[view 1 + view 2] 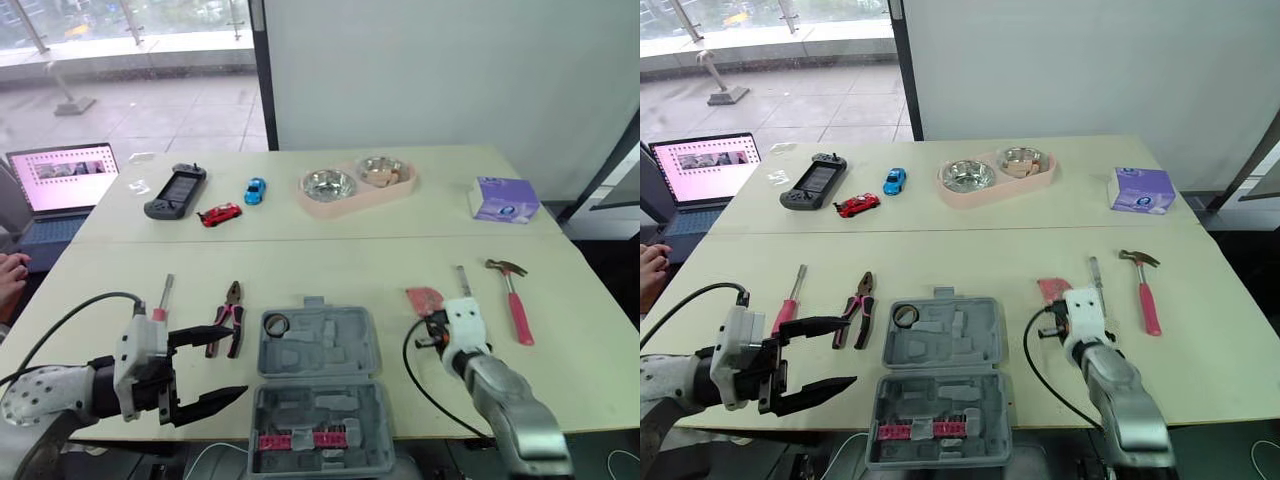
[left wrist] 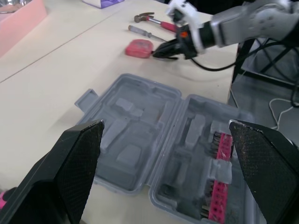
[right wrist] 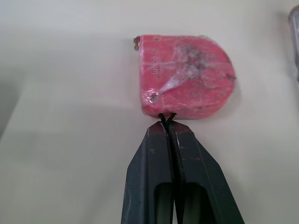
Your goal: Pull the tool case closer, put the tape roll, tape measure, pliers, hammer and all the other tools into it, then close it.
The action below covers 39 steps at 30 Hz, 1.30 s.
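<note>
the left tool [image 1: 238, 361] hovers low over the table [image 1: 330, 265], its two black fingers spread wide apart with nothing between them. the open tool case [image 1: 340, 347] lies just beside it on its inner side, both grey halves flat on the table. the tape roll [image 1: 277, 323] sits in the far half, in the corner closest to this tool. a strip of pink bits [image 1: 300, 440] sits in the near half. the pliers [image 1: 228, 332] lie at the left tool's farther fingertip, between it and the case; whether they touch i cannot tell. a pink-handled screwdriver [image 1: 163, 300] lies just beyond this tool's wrist.

the right tool [image 3: 167, 123] is on the case's other side with its fingers pressed together. their tips are at the flat edge of the red tape measure [image 3: 187, 77], which lies on the table straight ahead of them. a thin black strand shows at the tips; whether it is pinched i cannot tell. past the tape measure, slightly to this tool's outer side, lies a second screwdriver [image 1: 461, 279]. the hammer [image 1: 519, 315] lies further out still, apart from the tool.

far ahead of both tools are a game console [image 1: 176, 191], a red toy car [image 1: 220, 214], a blue toy car [image 1: 255, 190], a pink double bowl [image 1: 355, 200] and a purple box [image 1: 505, 198]. a laptop [image 1: 62, 177] stands far out beyond the left tool.
</note>
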### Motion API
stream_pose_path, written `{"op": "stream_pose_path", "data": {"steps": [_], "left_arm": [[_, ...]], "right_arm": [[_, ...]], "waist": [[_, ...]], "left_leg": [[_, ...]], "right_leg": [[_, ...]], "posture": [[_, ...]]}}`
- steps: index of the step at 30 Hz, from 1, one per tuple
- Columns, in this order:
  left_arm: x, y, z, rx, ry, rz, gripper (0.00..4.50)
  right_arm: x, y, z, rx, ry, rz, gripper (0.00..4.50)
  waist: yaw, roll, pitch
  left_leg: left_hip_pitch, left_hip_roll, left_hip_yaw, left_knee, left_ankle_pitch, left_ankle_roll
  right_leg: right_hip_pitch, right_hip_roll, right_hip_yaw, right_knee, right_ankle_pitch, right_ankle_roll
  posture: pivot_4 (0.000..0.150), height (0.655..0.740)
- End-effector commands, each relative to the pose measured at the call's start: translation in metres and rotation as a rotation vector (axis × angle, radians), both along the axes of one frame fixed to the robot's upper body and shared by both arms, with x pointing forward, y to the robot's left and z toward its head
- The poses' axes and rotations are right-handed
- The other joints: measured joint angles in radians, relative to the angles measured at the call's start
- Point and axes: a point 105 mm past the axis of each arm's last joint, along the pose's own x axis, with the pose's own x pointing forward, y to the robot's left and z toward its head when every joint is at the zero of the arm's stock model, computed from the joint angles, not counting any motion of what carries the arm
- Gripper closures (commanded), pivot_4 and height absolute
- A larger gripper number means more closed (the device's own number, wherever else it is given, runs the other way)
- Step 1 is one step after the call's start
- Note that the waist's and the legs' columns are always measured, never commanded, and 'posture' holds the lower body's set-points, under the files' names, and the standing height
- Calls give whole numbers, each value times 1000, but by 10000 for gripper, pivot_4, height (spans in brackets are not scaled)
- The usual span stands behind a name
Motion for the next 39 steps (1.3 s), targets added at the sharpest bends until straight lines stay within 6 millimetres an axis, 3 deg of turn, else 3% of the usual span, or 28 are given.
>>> {"op": "stream_pose_path", "data": {"steps": [1,10,19,26,39], "left_arm": [[-1,-4,2,6,-17,-29,0],[2,-6,0,1,-10,-67,0],[3,-6,-5,1,-3,-91,0],[5,-6,-6,5,-6,-95,0],[7,-8,-4,5,-15,-86,0]], "right_arm": [[-28,15,14,15,-21,69,44755],[-97,32,11,90,84,93,44755],[-125,37,-1,111,208,100,44755],[-134,39,-19,122,288,129,44755],[-131,33,-25,121,296,137,44755]], "waist": [[1,0,0],[5,0,0],[8,-1,0],[13,-1,0],[23,-2,0]], "left_leg": [[0,0,0,0,0,0],[0,0,-1,0,0,0],[-1,0,-2,0,0,0],[-2,0,-2,0,0,0],[-2,1,-1,0,0,0]], "right_leg": [[0,0,0,0,0,0],[0,0,-1,-1,-2,-2],[0,0,-1,-1,-3,-2],[0,0,-1,-3,-3,-2],[0,0,-1,-5,-3,-3]], "posture": [[1500,7239],[1500,7239],[1500,7239],[1500,7239],[1500,7239]]}}
